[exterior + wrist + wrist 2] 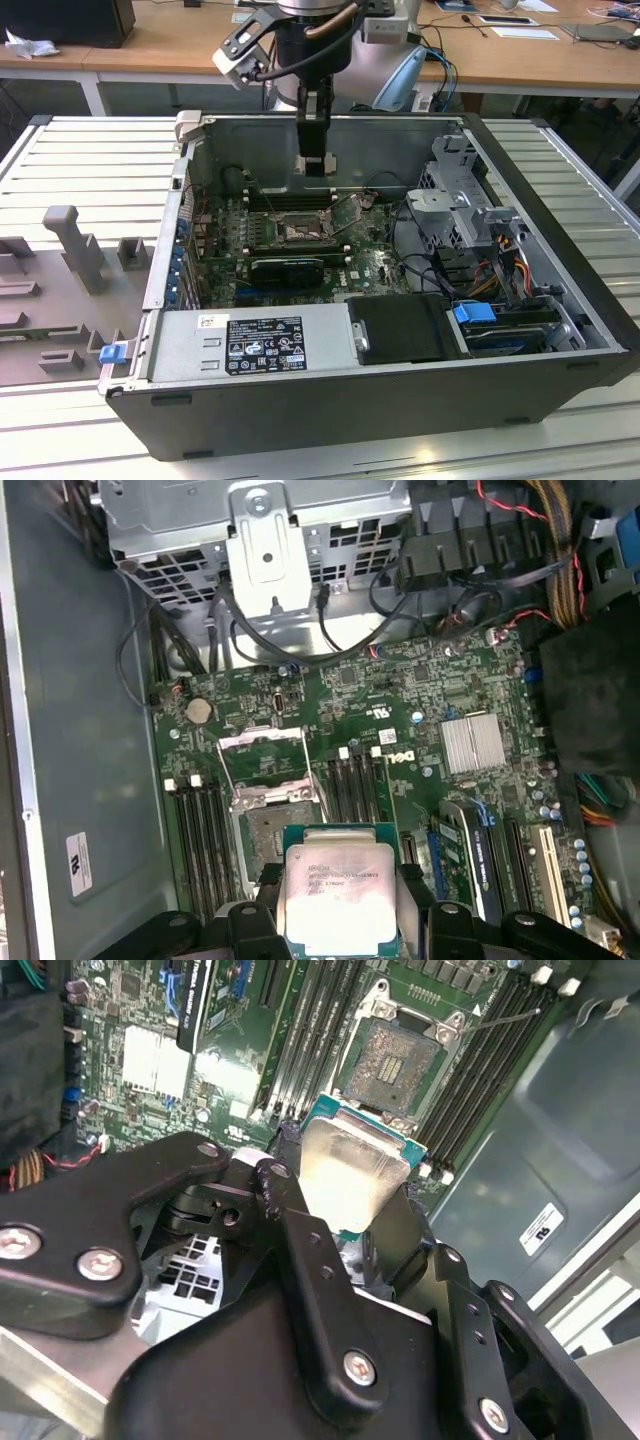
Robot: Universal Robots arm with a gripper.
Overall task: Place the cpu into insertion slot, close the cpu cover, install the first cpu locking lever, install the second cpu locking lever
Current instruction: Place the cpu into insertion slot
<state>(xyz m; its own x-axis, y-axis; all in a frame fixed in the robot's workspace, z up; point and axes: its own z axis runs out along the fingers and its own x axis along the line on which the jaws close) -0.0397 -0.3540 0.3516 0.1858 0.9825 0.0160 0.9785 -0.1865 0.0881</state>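
Note:
My gripper (312, 165) hangs inside the open computer case, above the far part of the green board. It is shut on the cpu (340, 890), a flat square chip with a pale silver top, held level between the black fingers (275, 1188). The cpu (350, 1175) hovers clear of the board, just off to one side of the insertion slot (392, 1060). The insertion slot (258, 840) lies open, its dark gold-brown centre bare. The cpu cover (262, 752) is swung up and away from the insertion slot (300, 232). A thin wire locking lever (510, 1020) stands free beside the socket.
Long black memory slots (200, 830) flank the socket on both sides. A black graphics card (288, 266) lies nearer the exterior view's front. A metal drive cage (455, 200) with cables (500, 270) fills the exterior view's right. The case walls (330, 125) ring the board.

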